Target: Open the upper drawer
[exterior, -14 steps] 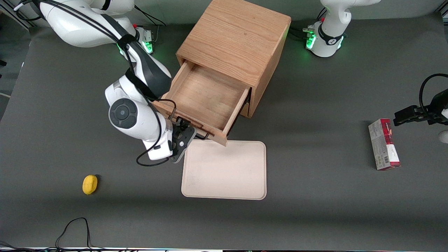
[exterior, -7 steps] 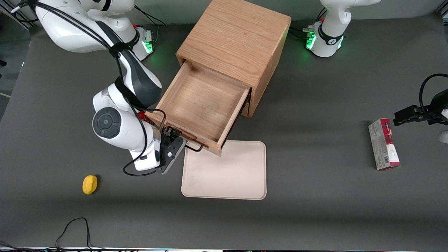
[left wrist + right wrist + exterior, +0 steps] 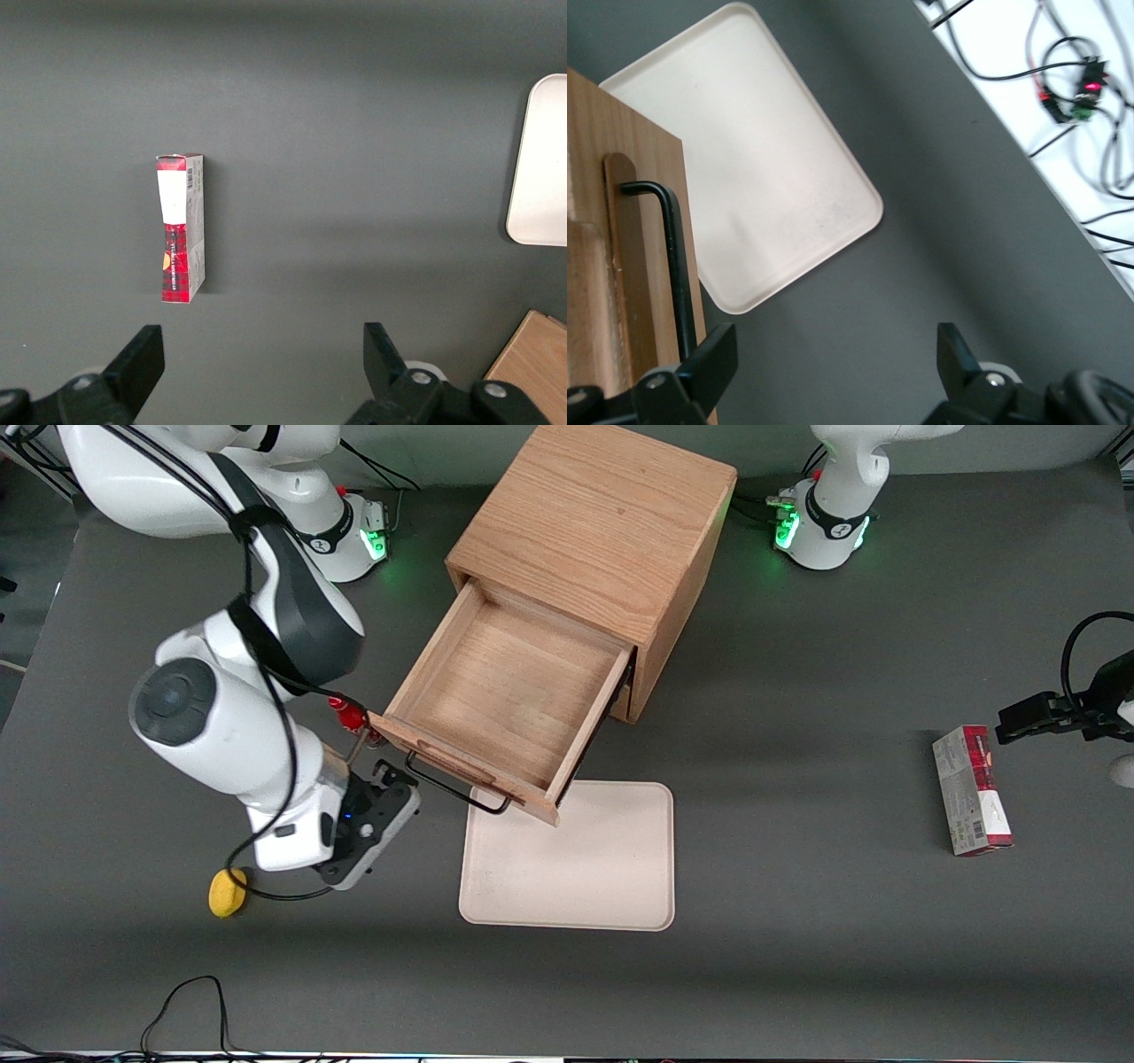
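Note:
The upper drawer (image 3: pixel 509 691) of the light oak cabinet (image 3: pixel 602 514) stands pulled far out, and its inside is empty. Its long black wire handle (image 3: pixel 456 784) is free. My right gripper (image 3: pixel 392 773) is open and empty. It hangs beside the drawer's front corner, toward the working arm's end of the table, clear of the handle. In the right wrist view the handle (image 3: pixel 673 257) runs along the drawer front (image 3: pixel 629 266) next to one finger (image 3: pixel 713 359), and grey table and part of the beige tray show between the fingers of the gripper (image 3: pixel 833 359). The lower drawer is almost wholly hidden under the upper one.
A beige tray (image 3: pixel 567 859) lies on the table just nearer the camera than the drawer front, and also shows in the right wrist view (image 3: pixel 753 168). A yellow object (image 3: pixel 228 892) lies close to the right arm's wrist. A red box (image 3: pixel 972 788) lies toward the parked arm's end.
The gripper pulled the drawer a little farther out, let go of the handle, and moved away toward the working arm's end of the table. The drawer stays open.

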You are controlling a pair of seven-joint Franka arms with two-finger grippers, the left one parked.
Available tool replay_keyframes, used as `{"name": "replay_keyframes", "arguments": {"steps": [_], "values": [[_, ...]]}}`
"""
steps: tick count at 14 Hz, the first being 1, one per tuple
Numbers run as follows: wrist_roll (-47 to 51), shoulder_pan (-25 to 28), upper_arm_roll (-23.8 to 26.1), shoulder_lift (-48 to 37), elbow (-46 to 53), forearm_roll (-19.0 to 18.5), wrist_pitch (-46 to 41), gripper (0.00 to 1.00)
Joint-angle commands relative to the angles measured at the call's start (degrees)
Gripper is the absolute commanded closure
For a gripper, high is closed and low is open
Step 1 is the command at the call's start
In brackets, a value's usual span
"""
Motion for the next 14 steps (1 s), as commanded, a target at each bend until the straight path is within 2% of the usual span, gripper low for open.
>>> {"name": "replay_keyframes", "arguments": {"steps": [1,2,5,8,11,14], "values": [[-0.35,-1.79,-0.58,-0.87,3.07,1.19,-1.81,0.00],[0.26,-3.10,-0.93,-3.49,2.73,3.90,-5.56,0.00],[9.56,-2.85,-9.26,-11.75,-0.32,10.33,-17.17,0.00],[15.43,-2.77,-15.42,-23.07,-12.16,10.52,-18.69,0.00],[28.44,-2.85,-17.80,-33.01,-25.09,10.69,-17.47,0.00],[34.53,-2.77,-18.86,-41.27,-35.28,11.04,-16.58,0.00]]}}
